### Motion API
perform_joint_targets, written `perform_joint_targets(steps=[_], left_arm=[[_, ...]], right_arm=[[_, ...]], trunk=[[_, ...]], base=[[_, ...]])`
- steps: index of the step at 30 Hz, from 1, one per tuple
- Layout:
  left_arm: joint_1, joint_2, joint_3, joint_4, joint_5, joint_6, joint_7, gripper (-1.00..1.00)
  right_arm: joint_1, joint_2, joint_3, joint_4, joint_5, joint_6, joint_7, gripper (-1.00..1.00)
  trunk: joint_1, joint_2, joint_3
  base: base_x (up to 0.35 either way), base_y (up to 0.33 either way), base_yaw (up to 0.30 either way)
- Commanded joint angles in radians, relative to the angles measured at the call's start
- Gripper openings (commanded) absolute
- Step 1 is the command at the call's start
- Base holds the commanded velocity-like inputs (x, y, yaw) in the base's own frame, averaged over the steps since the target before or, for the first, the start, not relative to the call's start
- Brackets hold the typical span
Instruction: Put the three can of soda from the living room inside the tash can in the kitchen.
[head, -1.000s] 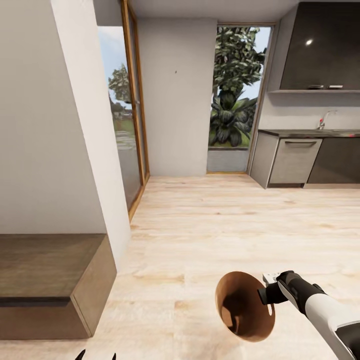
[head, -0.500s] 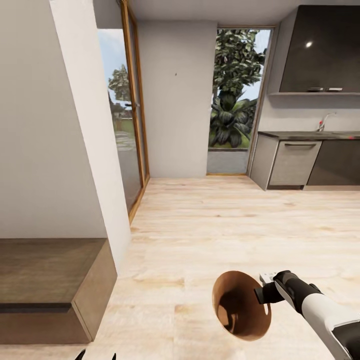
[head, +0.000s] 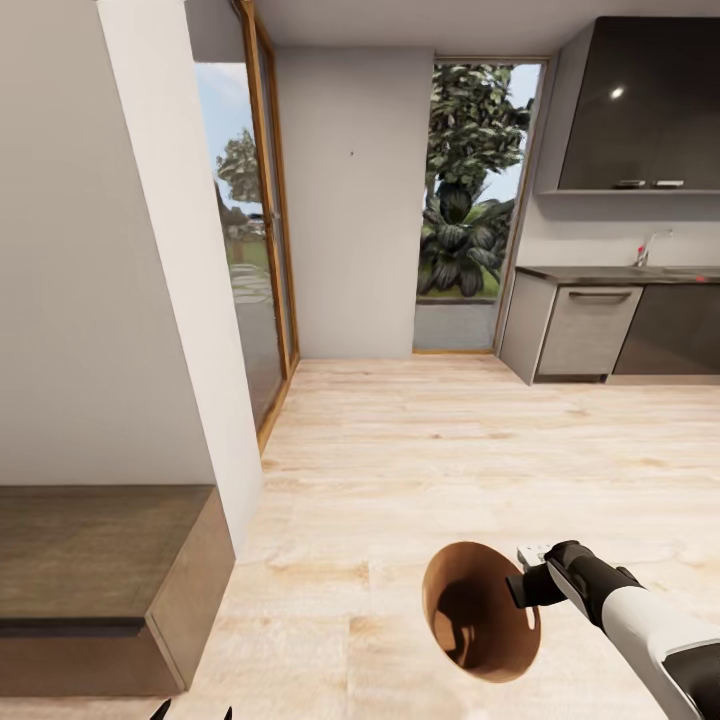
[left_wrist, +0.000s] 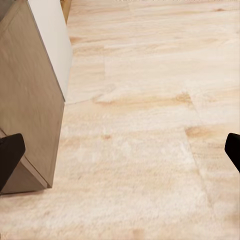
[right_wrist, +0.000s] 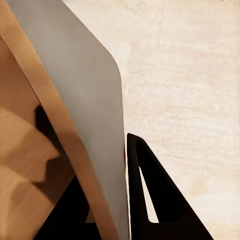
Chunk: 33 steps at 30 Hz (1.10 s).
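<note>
One tash can, held tipped at 5 o'clock above the wood floor, coppery inside facing the camera. Right end effector pinches its rim, one finger each side of the wall. Left end effector fingers spread wide. One low wooden cabinet at 8 o'clock; kitchen bench at 2 o'clock.

left gripper: only the two dark fingertips show at opposite edges of the left wrist view — the rest is cut off; in the head view just two tips poke up at the bottom edge.
right arm: cut off at the lower right corner of the head view.
tash can: outer wall hidden in the head view; the bottom lies in shadow — contents cannot be told.
low cabinet: cut off by the left edge.
counter items: too small to tell.
</note>
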Motion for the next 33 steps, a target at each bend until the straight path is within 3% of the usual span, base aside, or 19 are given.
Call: perform_joint_targets(steps=[1,33], left_arm=[[0.000,0.000,0.000,0.000,0.000,0.000,0.000,1.00],[0.000,0.000,0.001,-0.002,0.000,0.000,0.000,1.00]], right_arm=[[0.000,0.002,-0.009,-0.001,-0.012,0.003,0.007,-1.00],[0.000,0.005,-0.009,0.000,-0.012,0.004,0.041,-1.00]], trunk=[[-0.004,0.007,0.003],[-0.127,0.231,0.075]], base=[[0.000,0.000,0.000],[0.000,0.000,0.000]])
